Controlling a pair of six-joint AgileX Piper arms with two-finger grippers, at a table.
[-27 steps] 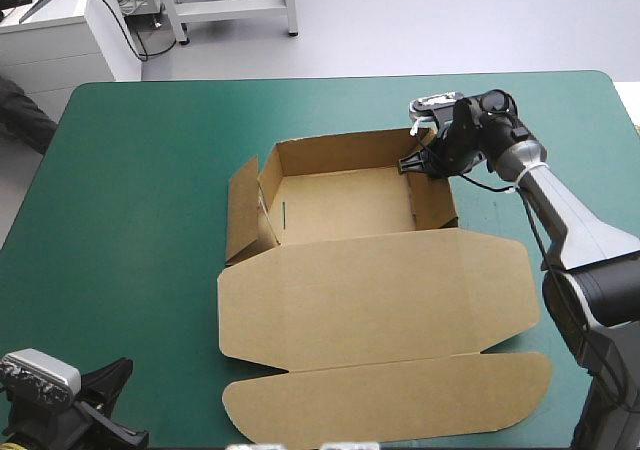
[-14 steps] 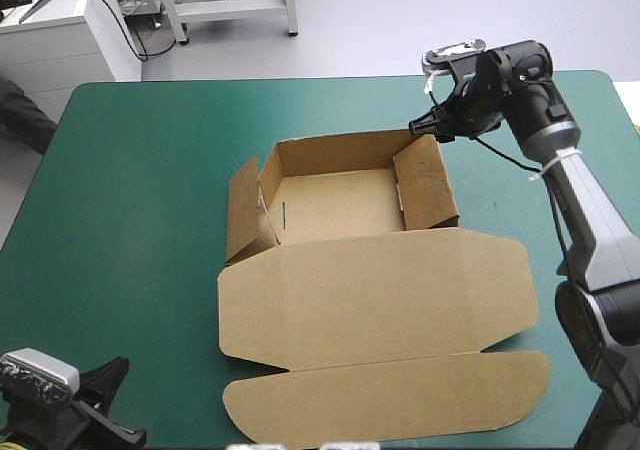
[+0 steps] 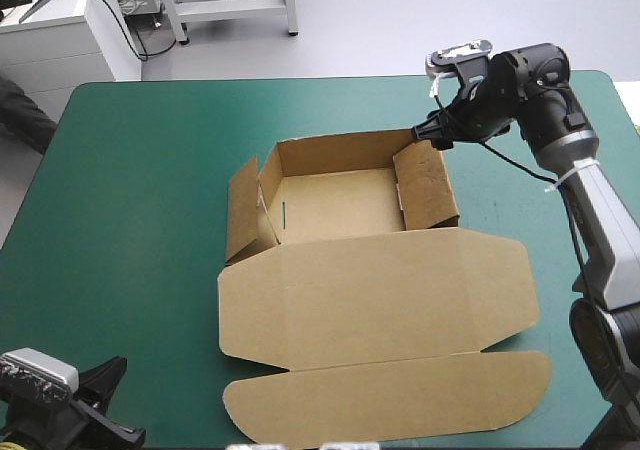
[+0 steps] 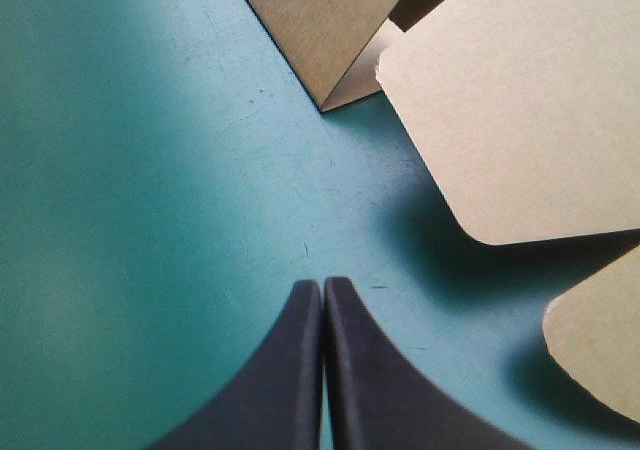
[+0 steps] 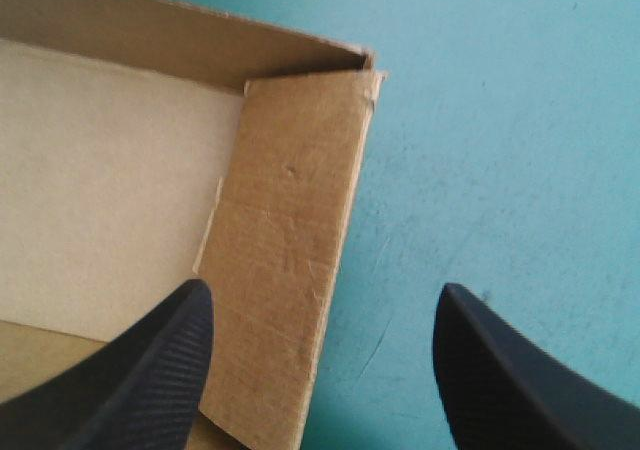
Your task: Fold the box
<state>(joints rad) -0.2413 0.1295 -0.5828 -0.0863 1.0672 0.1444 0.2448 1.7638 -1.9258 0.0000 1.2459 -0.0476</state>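
Though unclear overhead, right pincer (image 5: 322, 292) agape

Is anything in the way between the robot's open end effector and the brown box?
No, nothing visible is in the way. The right end effector hangs open just above the box, at its right wall, with only bare teal-green cover beside it.

Plain brown cardboard box (image 3: 370, 300) mid-frame, tray floor a bit paler. Teal-green table cover (image 3: 140, 220) is one solid colour. Right gripper (image 5: 322, 290) has black fin-shaped fingers (image 5: 150, 380) with fine ribbing.
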